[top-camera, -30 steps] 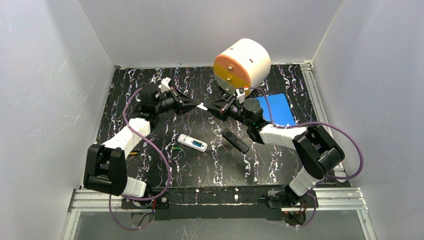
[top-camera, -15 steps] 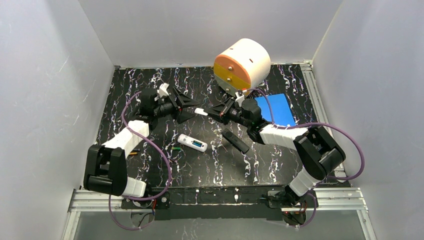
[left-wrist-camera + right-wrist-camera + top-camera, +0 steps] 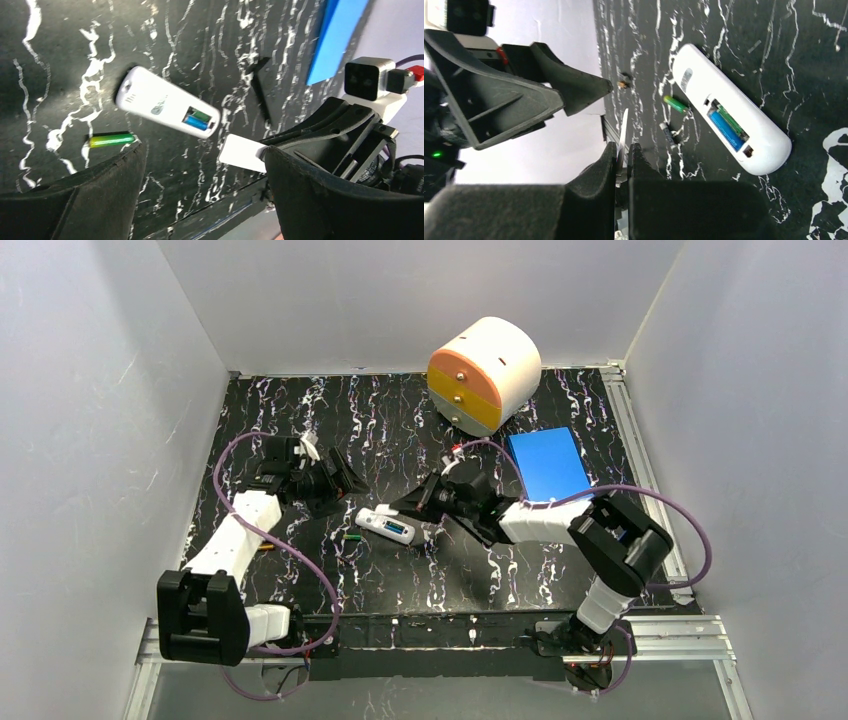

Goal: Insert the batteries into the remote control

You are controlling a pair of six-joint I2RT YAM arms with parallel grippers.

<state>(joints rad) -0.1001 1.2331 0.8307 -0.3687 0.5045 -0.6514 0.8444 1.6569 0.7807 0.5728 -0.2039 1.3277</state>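
Note:
The white remote control [image 3: 385, 527] lies face down mid-table, its compartment open with a blue and a green cell [image 3: 726, 125] inside. My right gripper [image 3: 624, 146] is shut on a thin white battery cover [image 3: 242, 152], held edge-on above the table beside the remote's open end. My left gripper [image 3: 202, 155] stands open and empty, left of the remote and apart from the cover. On the mat near the remote lie a loose green battery [image 3: 111, 140], a dark one [image 3: 667, 133] and a small brownish one [image 3: 624, 84].
An orange-and-white round drawer unit [image 3: 485, 370] stands at the back. A blue box [image 3: 547, 462] lies behind my right arm. A slim black remote [image 3: 261, 92] lies beyond the white one. Grey walls close in three sides.
The left gripper opened, let go of the white cover and drew back to the left. The right gripper shut on the cover and brought it down beside the white remote.

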